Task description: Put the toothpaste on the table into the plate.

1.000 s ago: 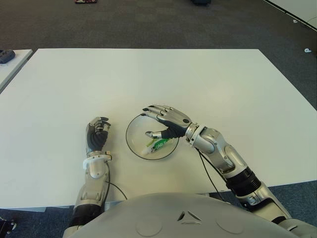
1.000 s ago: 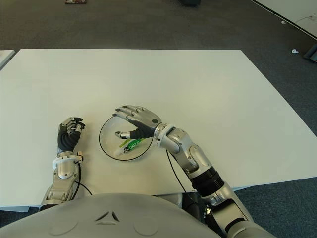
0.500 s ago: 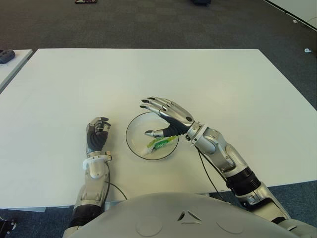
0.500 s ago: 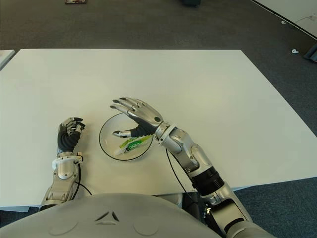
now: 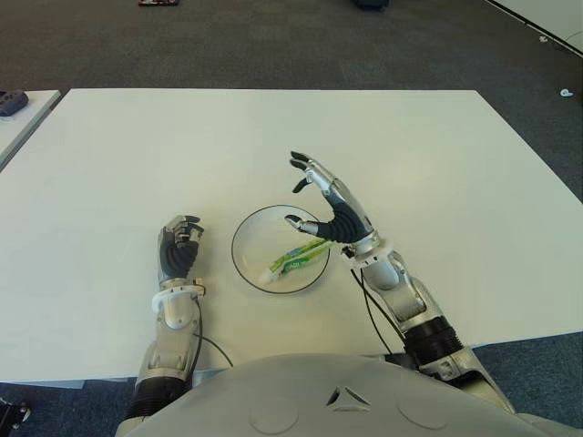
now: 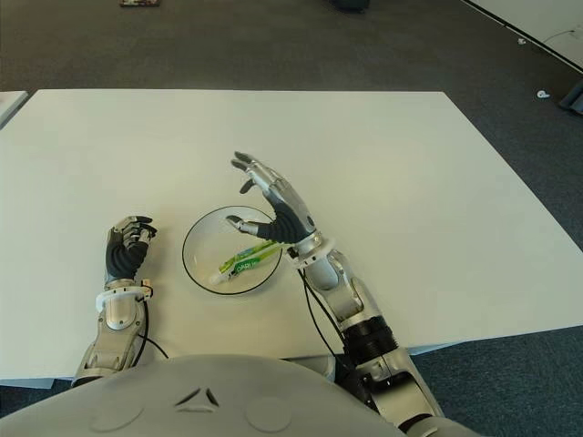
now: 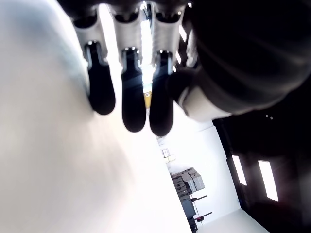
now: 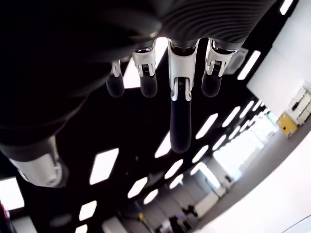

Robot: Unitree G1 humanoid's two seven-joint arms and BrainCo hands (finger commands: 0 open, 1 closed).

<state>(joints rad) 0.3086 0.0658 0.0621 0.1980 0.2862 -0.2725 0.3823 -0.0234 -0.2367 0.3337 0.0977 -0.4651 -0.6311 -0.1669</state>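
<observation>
The green and white toothpaste tube (image 5: 298,258) lies inside the clear round plate (image 5: 250,230) near the table's front edge, with nothing holding it. My right hand (image 5: 321,192) is raised above the plate's right rim, fingers spread and pointing up, empty. In the right wrist view its fingers (image 8: 179,111) stretch out against the ceiling. My left hand (image 5: 179,248) shows to the left of the plate with its fingers curled, holding nothing.
The white table (image 5: 410,164) spreads wide around the plate. Dark carpet (image 5: 273,45) lies beyond its far edge. Another white table's corner (image 5: 18,114) shows at the far left.
My right hand has lifted off the plate and tilted upward, drawing back toward the right. The toothpaste stays lying in the plate. The left hand has not moved.
</observation>
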